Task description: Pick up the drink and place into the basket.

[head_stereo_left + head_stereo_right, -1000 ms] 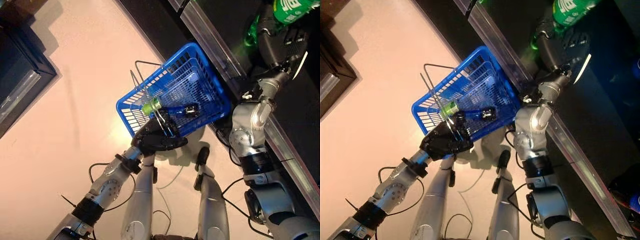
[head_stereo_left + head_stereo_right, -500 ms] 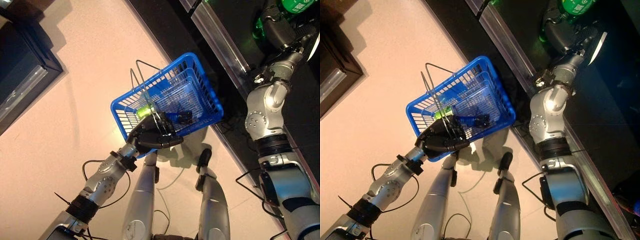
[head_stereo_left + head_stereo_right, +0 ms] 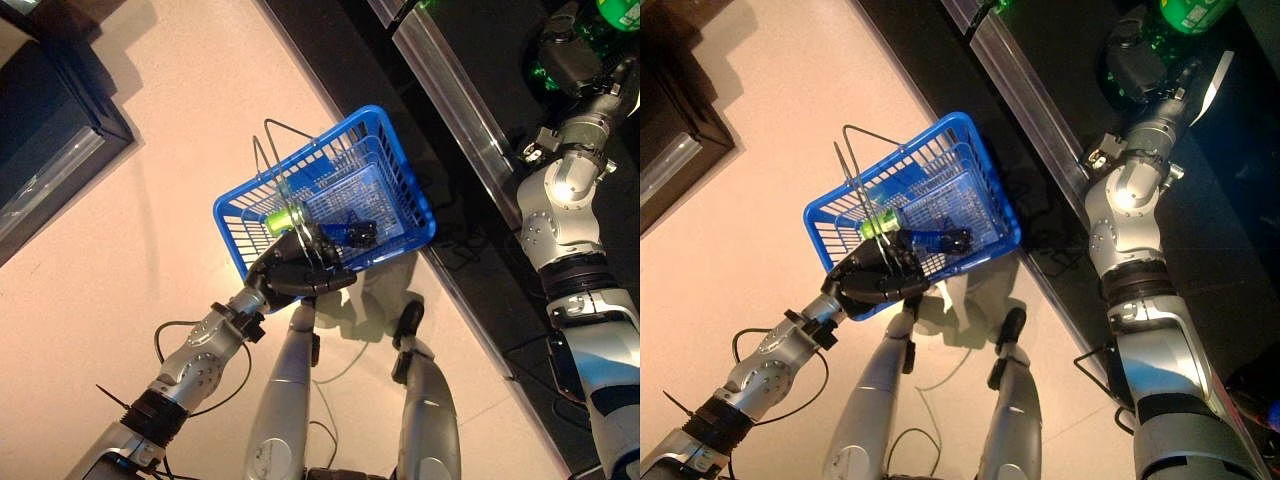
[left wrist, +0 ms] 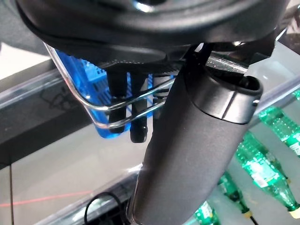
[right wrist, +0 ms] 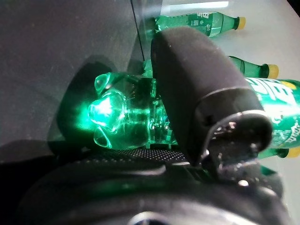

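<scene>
My right hand (image 3: 578, 62) is at the dark shelf at the upper right. It is open around a green bottle (image 5: 123, 118), with the thumb (image 5: 197, 79) over it; the bottle also shows in the right eye view (image 3: 1196, 12). My left hand (image 3: 297, 268) is shut on the thin wire handles (image 4: 123, 107) of the blue basket (image 3: 396, 160), held raised in front of me beside the shelf. A drink with a green end (image 3: 284, 216) and a dark blue body lies in the basket.
The shelf has a metal front rail (image 3: 452, 92) running diagonally next to the basket. More green bottles (image 5: 202, 21) lie on the shelf, and they also show in the left wrist view (image 4: 265, 161). A dark cabinet (image 3: 48, 135) stands at the upper left on the pale floor.
The camera has shifted. My right hand stays open around the green bottle at the shelf. The blue basket has drifted slightly left, away from the rail.
</scene>
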### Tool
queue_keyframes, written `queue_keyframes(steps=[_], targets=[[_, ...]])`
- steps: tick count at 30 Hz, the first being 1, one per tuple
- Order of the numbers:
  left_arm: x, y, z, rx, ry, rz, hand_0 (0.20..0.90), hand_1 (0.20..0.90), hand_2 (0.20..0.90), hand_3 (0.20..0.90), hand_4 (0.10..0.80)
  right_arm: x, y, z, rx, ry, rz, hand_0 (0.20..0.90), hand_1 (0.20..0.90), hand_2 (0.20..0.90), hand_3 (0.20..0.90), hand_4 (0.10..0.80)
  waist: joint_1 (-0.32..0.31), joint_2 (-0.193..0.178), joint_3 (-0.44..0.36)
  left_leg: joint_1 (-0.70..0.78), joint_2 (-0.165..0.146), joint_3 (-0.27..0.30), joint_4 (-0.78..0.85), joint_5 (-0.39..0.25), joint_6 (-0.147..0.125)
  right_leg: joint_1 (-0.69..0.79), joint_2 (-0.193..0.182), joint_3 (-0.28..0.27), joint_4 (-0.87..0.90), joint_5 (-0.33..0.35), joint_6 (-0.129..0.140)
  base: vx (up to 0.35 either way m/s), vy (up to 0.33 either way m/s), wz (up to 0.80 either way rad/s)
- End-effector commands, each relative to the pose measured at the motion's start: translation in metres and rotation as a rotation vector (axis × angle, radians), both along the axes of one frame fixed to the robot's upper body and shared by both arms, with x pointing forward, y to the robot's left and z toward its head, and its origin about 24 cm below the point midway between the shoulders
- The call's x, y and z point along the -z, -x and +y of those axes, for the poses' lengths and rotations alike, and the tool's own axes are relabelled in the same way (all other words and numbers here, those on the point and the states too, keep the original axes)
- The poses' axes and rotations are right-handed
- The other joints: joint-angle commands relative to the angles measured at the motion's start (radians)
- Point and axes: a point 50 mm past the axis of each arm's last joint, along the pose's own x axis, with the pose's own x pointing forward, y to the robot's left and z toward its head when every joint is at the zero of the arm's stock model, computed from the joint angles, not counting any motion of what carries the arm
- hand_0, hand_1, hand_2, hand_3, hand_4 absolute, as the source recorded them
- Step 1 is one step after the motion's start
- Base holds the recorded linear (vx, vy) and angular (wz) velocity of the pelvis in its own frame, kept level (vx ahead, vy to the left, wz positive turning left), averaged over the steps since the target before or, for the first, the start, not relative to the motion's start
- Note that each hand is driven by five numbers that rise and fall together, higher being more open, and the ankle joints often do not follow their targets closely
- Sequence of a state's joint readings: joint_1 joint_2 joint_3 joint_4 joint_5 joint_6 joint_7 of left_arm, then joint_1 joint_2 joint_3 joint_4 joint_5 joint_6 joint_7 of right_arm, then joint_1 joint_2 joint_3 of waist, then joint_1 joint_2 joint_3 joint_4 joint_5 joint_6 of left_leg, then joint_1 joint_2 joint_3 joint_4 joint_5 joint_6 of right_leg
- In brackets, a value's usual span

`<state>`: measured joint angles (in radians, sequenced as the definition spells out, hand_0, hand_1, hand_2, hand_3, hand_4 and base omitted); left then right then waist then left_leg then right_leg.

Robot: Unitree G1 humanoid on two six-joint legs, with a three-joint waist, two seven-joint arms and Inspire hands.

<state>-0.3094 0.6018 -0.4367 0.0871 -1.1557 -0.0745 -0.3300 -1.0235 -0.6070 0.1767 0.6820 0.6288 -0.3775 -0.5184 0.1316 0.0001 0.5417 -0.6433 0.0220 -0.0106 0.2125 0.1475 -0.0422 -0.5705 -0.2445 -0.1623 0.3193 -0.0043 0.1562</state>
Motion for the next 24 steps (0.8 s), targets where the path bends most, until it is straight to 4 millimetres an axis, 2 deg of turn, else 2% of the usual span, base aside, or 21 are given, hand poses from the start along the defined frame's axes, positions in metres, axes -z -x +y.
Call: queue_keyframes(steps=[1, 13, 20, 24], targets=[[-0.124, 0.033, -0.046, 0.336, 0.307, -0.641, 0.3, 0.3, 0.3, 0.2, 0.1, -0.058, 0.019, -0.004, 0.019, 0.146, -0.182, 0.3, 0.3, 0.3, 0.2, 0.1, 0.004, 0.029, -0.022, 0.029, -0.039, -0.047, 0.105, -0.17, -0.011, 0.039, 0.011, -0.055, -0.117, 0.127, 0.02, -0.044, 0.013, 0.0], [-0.123, 0.034, -0.04, 0.338, 0.298, -0.64, 0.3, 0.3, 0.3, 0.2, 0.1, -0.054, 0.022, -0.008, 0.011, 0.166, -0.181, 0.3, 0.3, 0.3, 0.2, 0.1, 0.012, 0.019, -0.022, 0.088, -0.032, -0.04, 0.099, -0.178, -0.011, 0.104, 0.013, -0.071, -0.123, 0.12, 0.02, -0.01, -0.003, 0.0], [-0.121, 0.037, -0.037, 0.344, 0.297, -0.645, 0.3, 0.3, 0.3, 0.2, 0.1, -0.049, 0.029, 0.006, -0.053, 0.229, -0.212, 0.3, 0.3, 0.3, 0.2, 0.1, 0.01, 0.011, -0.022, 0.144, -0.034, -0.035, 0.093, -0.183, -0.01, 0.16, 0.013, -0.075, -0.13, 0.117, 0.018, -0.008, -0.002, 0.03], [-0.119, 0.04, -0.039, 0.345, 0.298, -0.64, 0.3, 0.3, 0.3, 0.2, 0.1, -0.037, 0.033, 0.023, -0.119, 0.278, -0.208, 0.3, 0.3, 0.3, 0.2, 0.1, 0.008, 0.004, -0.022, 0.195, -0.032, -0.031, 0.084, -0.185, -0.011, 0.211, 0.016, -0.075, -0.139, 0.113, 0.017, 0.0, 0.0, 0.0]])
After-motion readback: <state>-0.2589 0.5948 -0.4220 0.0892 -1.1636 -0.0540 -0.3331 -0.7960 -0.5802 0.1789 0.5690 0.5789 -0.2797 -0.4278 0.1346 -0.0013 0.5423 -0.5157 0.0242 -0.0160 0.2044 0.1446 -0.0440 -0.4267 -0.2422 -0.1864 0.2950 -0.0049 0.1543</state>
